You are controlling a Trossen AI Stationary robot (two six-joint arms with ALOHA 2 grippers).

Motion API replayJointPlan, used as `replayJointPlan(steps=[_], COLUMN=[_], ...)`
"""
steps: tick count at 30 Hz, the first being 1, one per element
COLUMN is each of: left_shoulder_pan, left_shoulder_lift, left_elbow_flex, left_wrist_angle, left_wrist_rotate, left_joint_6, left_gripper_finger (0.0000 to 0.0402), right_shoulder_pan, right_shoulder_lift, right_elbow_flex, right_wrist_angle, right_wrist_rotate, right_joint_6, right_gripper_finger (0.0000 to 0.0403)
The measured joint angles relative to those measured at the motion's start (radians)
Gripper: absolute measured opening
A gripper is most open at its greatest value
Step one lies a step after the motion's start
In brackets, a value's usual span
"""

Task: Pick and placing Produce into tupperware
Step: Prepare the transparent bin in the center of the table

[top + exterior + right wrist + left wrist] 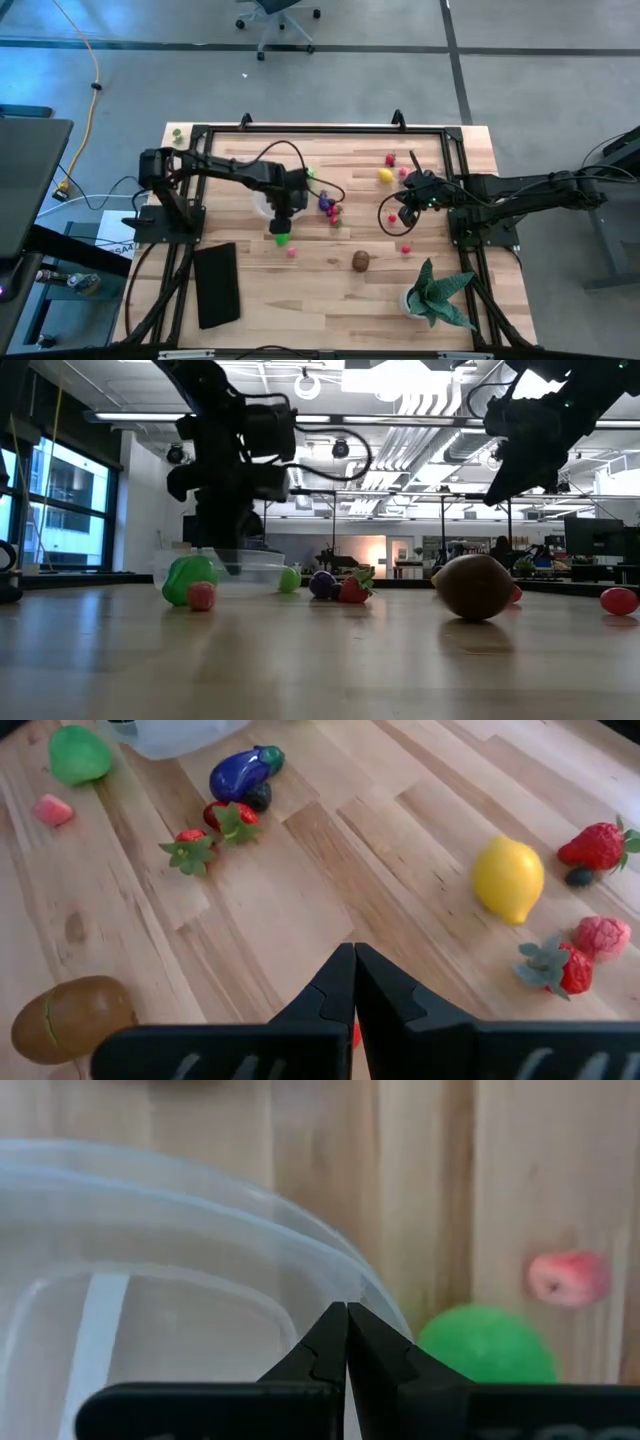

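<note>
Our left gripper (346, 1342) hangs fingers pressed together, empty, over the tupperware (150, 1290) rim; our right gripper (353, 988) likewise closed, empty, mid-counter.

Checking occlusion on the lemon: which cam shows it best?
Right wrist view: the yellow lemon is large, unobstructed, whole outline visible, lying among strawberries. High view shows it only as a small yellow dot near the right gripper. Left wrist view misses it; in the low view I can't pick it out.
</note>
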Motion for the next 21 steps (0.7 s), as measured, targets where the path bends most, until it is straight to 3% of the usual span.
replayJointPlan(steps=[11, 21], left_shoulder_pan=[-0.081, -0.079], left_shoulder_lift=[0.0, 0.0], left_elbow_flex=[0.0, 0.0], left_wrist_angle=[0.14, 0.234], left_wrist_rotate=[0.061, 0.066], left_joint_6=[-0.034, -0.033], left_gripper_finger=[0.0001, 0.0001], right_shoulder_pan=[0.0, 0.0], right_shoulder_lift=[0.0, 0.0], right_elbow_flex=[0.0, 0.0], right_wrist_angle=[-0.001, -0.005], right_wrist_rotate=[-0.036, -0.074], right_joint_6=[0.0, 0.0], right_gripper_finger=[0.0, 0.0])
